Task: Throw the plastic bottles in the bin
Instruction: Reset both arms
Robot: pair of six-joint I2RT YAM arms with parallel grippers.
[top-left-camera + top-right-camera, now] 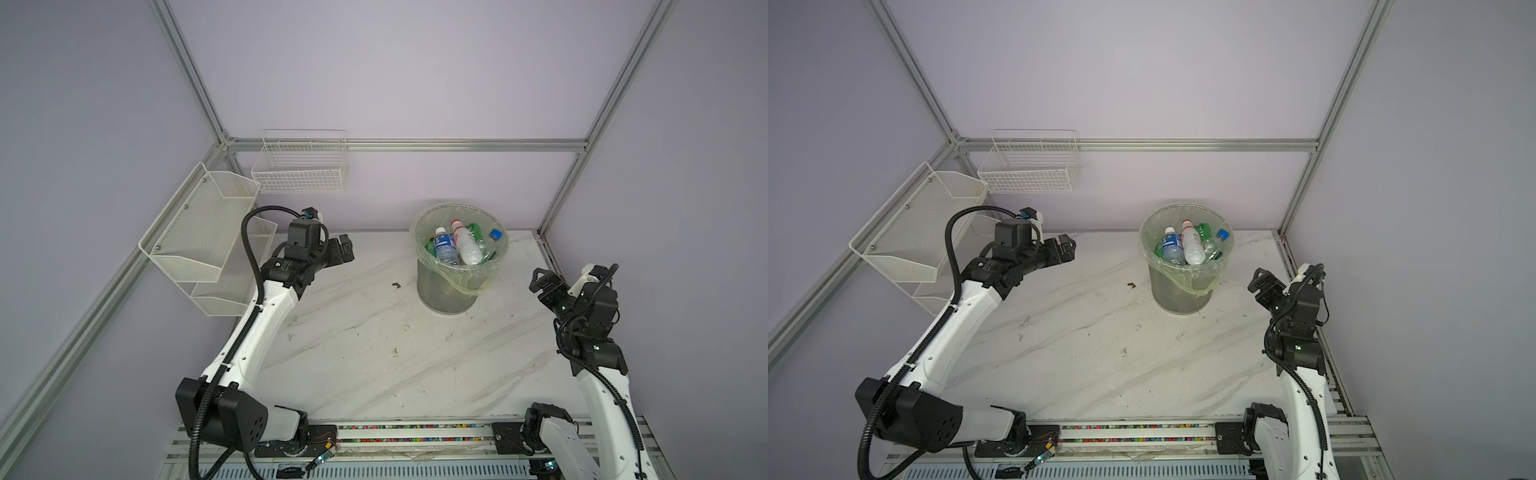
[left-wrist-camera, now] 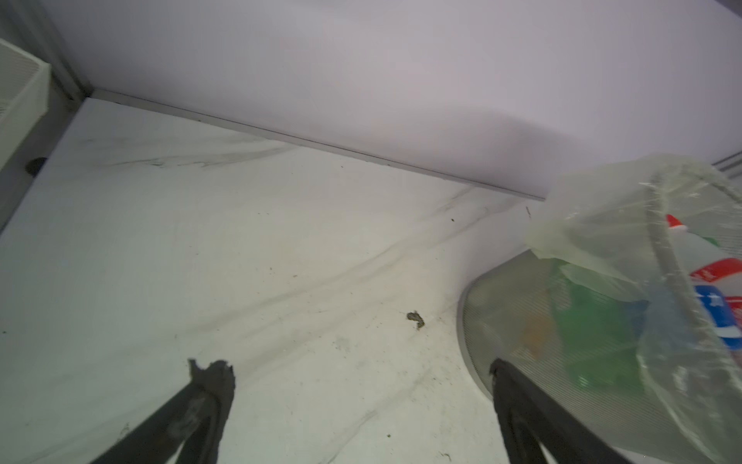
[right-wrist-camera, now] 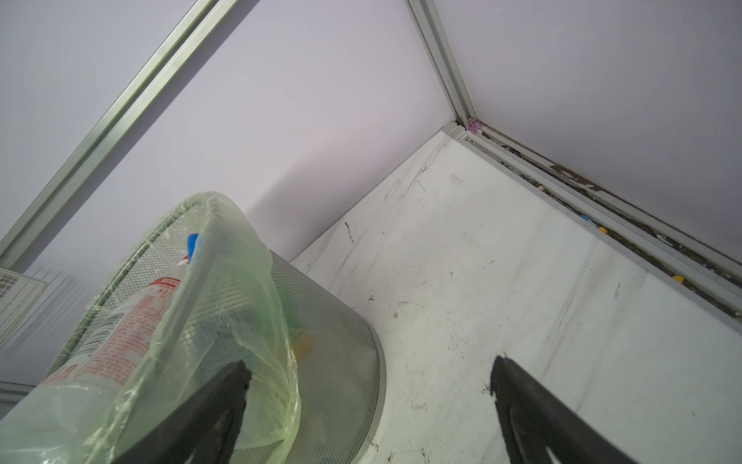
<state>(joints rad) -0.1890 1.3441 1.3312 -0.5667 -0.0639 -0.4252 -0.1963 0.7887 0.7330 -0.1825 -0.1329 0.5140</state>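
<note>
Standing at one o'clock on the table [image 1: 374,353], the bin [image 1: 446,291] held the plastic bottles [image 1: 467,249]; left gripper [image 1: 348,248] and right gripper [image 1: 539,282] gaped empty.

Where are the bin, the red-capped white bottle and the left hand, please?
bin [image 1: 441,296]: in a top view, on its bare grey side wall.
red-capped white bottle [image 1: 467,245]: in a top view, on the middle of its body.
left hand [image 2: 355,367]: left wrist view, midway between its open fingertips.
</note>
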